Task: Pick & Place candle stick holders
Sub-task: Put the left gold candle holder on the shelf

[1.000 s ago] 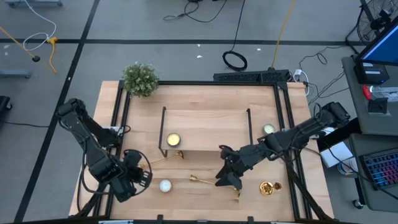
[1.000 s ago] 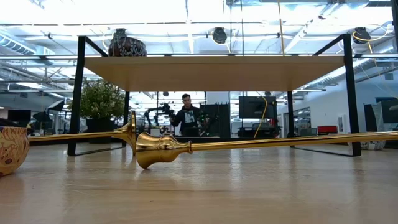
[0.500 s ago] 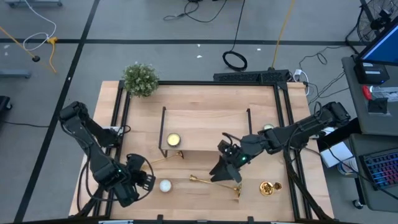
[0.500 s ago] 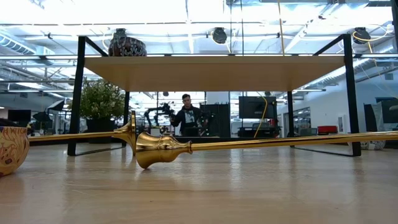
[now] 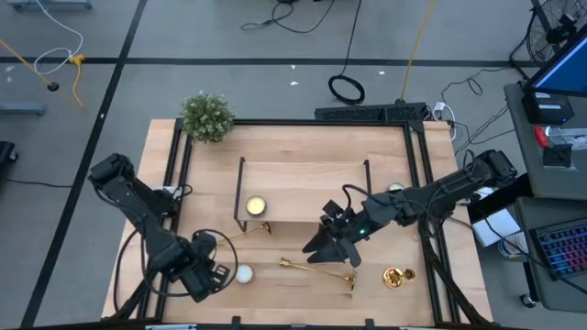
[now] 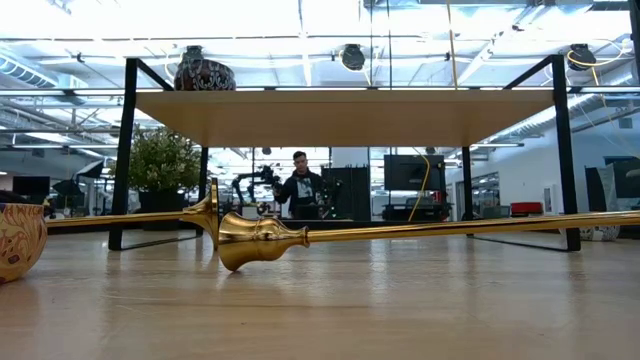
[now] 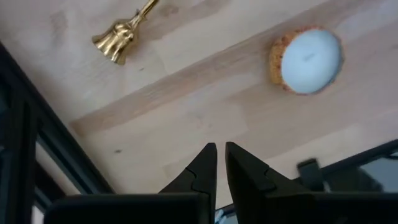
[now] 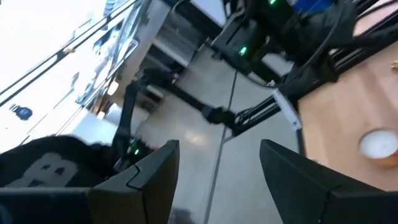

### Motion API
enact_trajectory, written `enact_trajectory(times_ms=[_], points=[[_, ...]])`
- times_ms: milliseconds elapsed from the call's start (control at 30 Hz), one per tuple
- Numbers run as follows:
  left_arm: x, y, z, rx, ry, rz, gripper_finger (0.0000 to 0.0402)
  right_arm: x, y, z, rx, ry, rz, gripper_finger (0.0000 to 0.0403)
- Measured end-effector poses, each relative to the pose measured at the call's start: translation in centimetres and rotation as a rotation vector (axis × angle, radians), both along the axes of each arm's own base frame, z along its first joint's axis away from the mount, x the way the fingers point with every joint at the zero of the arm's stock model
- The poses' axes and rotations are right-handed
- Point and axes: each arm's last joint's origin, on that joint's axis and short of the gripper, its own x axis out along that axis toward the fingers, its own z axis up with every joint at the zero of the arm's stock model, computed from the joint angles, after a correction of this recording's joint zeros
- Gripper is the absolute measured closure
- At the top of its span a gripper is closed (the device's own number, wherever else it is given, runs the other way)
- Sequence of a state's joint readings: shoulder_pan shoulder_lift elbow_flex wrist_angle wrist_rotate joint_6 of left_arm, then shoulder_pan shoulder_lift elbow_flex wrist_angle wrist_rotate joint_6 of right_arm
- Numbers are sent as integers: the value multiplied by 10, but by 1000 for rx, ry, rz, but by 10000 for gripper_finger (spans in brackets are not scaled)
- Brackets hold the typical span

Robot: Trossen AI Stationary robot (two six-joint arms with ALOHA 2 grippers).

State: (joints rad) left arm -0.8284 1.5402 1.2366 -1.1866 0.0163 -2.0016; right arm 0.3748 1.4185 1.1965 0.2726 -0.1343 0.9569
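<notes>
While the left arm reaches over the near left corner of the desk (image 5: 303, 151), its left pincer (image 7: 220, 155) hangs above the wood with its fingers drawn nearly together, only a thin gap between the tips, and nothing in them. Just beside it on the desk sits a white tealight (image 5: 243, 272), which the left wrist view shows as a pale disc in a yellowish rim. A potted plant (image 5: 207, 115) stands at the far left corner.

Toward the middle, a wooden shelf (image 5: 303, 192) on a black wire frame stands across the desk, with a yellowish tealight (image 5: 256, 205) near its left leg. One gold candlestick (image 5: 240, 233) lies on its side in front of that leg, partly under the shelf's edge. A second candlestick (image 5: 316, 272) lies flat on the desk nearer the front edge, its stem running left to right; in the low view it stretches across the frame, its shaped end toward the camera, with the first one's flared base behind it.

Right of centre, the right pincer (image 5: 332, 247) hovers over that second candlestick, its fingers (image 8: 152, 177) about half open and empty. It does not touch the stem. Farther right, a third candlestick (image 5: 397, 277) stands near the front right corner, seen from above as a round gold base. Another tealight (image 5: 396, 191) rests by the shelf's right end.
</notes>
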Motion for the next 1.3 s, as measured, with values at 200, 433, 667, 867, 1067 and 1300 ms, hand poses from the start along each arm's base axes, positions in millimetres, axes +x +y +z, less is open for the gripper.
enact_trajectory(times_ms=[200,433,667,867,1067,1300], points=[[-1,0,-15,-6,-29,62,364,3,-8,0,0,0,-80,184],[-16,4,-50,-24,-139,31,364,5,-13,0,6,4,-97,184],[-36,12,-48,242,-342,-214,364,6,-16,0,-5,-1,-107,184],[-41,16,-49,304,-265,-493,364,8,-21,-1,-7,2,-122,184],[-40,17,-48,369,-295,-550,364,8,-22,0,-13,-3,-126,184],[-35,26,-48,483,-299,-607,364,9,-24,0,-32,-13,-132,184]])
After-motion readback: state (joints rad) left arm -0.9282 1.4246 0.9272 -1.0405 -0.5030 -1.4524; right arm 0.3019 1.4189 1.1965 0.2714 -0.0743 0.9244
